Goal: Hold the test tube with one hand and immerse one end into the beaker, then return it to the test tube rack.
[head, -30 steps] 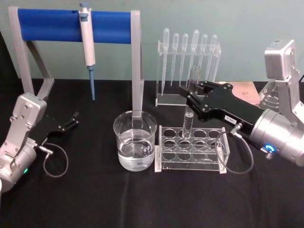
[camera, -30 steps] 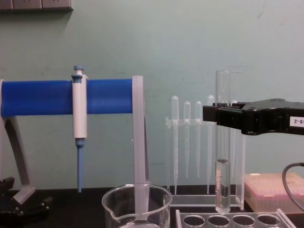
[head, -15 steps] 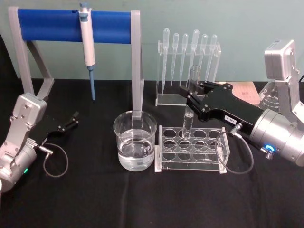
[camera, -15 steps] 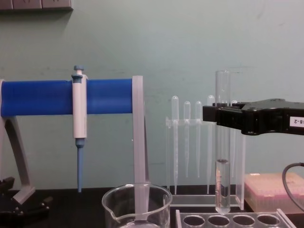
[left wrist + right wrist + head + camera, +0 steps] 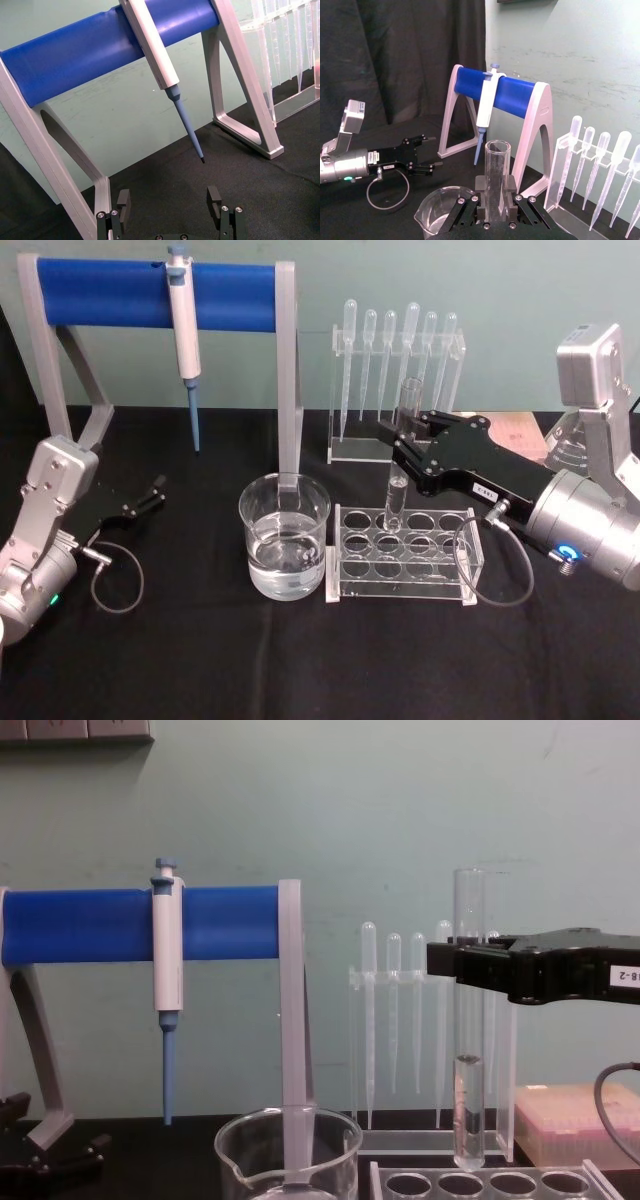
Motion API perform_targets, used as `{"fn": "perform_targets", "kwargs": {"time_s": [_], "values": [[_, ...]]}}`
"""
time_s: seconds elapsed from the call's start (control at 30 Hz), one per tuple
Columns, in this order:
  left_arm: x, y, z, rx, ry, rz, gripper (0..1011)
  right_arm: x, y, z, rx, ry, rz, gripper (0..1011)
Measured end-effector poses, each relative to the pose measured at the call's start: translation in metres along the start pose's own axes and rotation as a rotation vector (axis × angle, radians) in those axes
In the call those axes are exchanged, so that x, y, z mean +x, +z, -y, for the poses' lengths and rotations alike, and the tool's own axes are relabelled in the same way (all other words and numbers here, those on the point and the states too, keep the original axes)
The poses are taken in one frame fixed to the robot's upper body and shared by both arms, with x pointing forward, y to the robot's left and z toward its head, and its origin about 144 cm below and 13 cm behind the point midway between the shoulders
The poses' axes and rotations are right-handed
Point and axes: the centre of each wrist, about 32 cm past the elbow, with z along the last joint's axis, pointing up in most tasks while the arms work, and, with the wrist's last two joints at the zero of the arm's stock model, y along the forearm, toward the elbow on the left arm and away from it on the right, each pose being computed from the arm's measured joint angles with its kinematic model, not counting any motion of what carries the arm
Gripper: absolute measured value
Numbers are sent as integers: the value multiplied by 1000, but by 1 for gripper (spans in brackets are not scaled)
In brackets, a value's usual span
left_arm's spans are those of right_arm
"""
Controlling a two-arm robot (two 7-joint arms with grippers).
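Note:
The test tube [image 5: 395,498] hangs upright with liquid in its lower third, its tip just above the back row of the clear rack [image 5: 400,558]. My right gripper [image 5: 398,438] is shut on its upper part, below the open rim. In the chest view the test tube [image 5: 468,1040] drops from the right gripper [image 5: 458,962] to just over the rack holes. The right wrist view shows the test tube [image 5: 496,172] clamped between the jaws. The beaker [image 5: 284,538], part filled with water, stands left of the rack. My left gripper [image 5: 152,492] rests open at the far left.
A blue-barred stand [image 5: 110,292] holding a micropipette [image 5: 183,335] stands behind the beaker. Behind the rack is a clear holder with several plastic pipettes [image 5: 395,360]. A pink box [image 5: 575,1120] lies at the back right. Black cloth covers the table.

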Motion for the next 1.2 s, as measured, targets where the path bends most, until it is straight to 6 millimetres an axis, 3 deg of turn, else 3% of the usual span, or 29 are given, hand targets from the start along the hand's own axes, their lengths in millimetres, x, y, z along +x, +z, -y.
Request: {"fn": "perform_targets", "kwargs": {"time_s": [1.2], "values": [[0, 0, 0, 0, 0, 0, 1000, 0, 0, 0, 0, 0, 0, 225]]}}
